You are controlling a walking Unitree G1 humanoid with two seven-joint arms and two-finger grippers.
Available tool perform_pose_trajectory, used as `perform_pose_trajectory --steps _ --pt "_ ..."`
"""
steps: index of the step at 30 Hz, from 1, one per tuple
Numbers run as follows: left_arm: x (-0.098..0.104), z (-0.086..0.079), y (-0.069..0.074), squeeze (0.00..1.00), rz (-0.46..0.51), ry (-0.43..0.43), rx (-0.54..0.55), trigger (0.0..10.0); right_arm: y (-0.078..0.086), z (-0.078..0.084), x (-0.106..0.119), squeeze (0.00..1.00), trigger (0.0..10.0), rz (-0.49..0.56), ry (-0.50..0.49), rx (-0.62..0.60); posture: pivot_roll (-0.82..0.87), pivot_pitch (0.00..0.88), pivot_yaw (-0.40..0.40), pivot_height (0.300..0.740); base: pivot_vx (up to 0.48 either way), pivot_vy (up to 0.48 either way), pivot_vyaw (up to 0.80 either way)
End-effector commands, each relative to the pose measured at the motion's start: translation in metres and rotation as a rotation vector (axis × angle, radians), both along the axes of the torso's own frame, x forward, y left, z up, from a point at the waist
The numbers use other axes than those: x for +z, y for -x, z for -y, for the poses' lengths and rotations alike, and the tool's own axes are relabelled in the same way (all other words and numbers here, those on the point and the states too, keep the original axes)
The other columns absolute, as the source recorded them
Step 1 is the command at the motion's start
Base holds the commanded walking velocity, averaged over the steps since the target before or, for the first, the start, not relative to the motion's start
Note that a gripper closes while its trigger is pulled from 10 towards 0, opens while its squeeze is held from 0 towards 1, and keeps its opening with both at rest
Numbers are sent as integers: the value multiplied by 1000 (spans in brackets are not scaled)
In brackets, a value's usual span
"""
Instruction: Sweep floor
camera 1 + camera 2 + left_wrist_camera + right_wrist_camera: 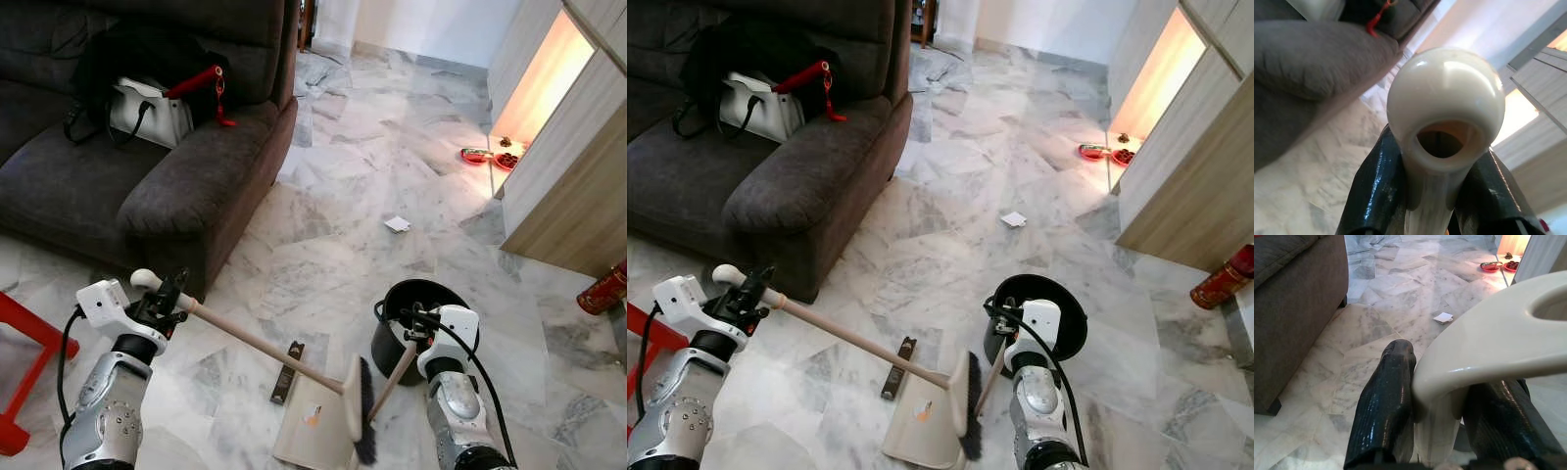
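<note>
Low on the marble floor (323,264), just ahead of the robot:

— Where do the broom and dustpan sit?
— The broom (284,357) runs slantwise, its pale handle rising toward the robot's left, its dark bristles (366,411) down at the cream dustpan (312,426). The bristles rest at the pan's right edge, touching or nearly so.

— Any writing to read?
— Nothing legible. The dustpan carries a small orange mark, too small to make out. A dark flat strip (287,373) lies on the floor just under the broom handle.

— How do the arms stand?
— The left tool (168,302) is raised at the left, clamped around the broom handle just below its rounded knob; the left wrist view shows both black fingers (1374,191) pressing the handle's sides. The right tool (419,328) is lower, at the right, gripping the top of the dustpan's own upright handle (392,380); its fingers (1385,406) squeeze the cream grip from both sides.

— And around them?
— A black bucket (411,304) stands just behind the right tool. A scrap of white paper (397,224) lies well apart, further out on the floor. A dark sofa (147,166) stands at the left with a white bag (152,113) on its seat. Red dishes (490,157) sit by the wooden cabinet (568,166), and a red frame (24,372) stands at the near left.
</note>
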State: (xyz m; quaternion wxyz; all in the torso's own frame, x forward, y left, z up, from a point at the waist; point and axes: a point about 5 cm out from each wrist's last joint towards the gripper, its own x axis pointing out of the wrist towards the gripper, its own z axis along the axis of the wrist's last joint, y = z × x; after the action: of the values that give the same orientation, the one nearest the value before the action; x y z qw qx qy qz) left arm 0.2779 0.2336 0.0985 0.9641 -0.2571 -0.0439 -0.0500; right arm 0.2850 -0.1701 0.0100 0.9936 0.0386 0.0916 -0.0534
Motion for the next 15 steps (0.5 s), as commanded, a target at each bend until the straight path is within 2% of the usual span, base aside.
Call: perform_pose_trajectory --steps 1,3,4,6,7,8,10,11,15 --pt "26 -7 -3 0 114 -77 73 10000 1 3 0 0 10000 -2 10 -6 118 78 -141 740 0 0 0" --pt "33 -9 -2 0 133 -164 94 10000 0 3 0 0 10000 -2 10 -6 121 82 -142 740 0 0 0" --pt "33 -9 -2 0 133 -164 94 10000 0 3 0 0 10000 -2 10 -6 121 82 -142 740 0 0 0" --pt "40 -8 0 0 147 -271 89 10000 0 3 0 0 10000 -1 10 -5 122 88 -143 740 0 0 0" --pt "40 -8 0 0 147 -271 89 10000 0 3 0 0 10000 -1 10 -5 122 88 -143 740 0 0 0" --pt "45 -9 2 0 157 -358 90 10000 0 2 0 0 10000 -2 10 -5 122 89 -144 740 0 0 0" --pt "46 -10 3 0 161 -373 91 10000 0 2 0 0 10000 -3 10 -5 122 89 -144 740 0 0 0" --pt "48 -9 4 0 162 -431 71 10000 1 2 0 0 10000 -3 9 -4 124 97 -146 740 0 0 0" --pt "47 -6 4 0 163 -457 52 10000 1 2 0 0 10000 -3 9 -2 126 97 -147 740 0 0 0"
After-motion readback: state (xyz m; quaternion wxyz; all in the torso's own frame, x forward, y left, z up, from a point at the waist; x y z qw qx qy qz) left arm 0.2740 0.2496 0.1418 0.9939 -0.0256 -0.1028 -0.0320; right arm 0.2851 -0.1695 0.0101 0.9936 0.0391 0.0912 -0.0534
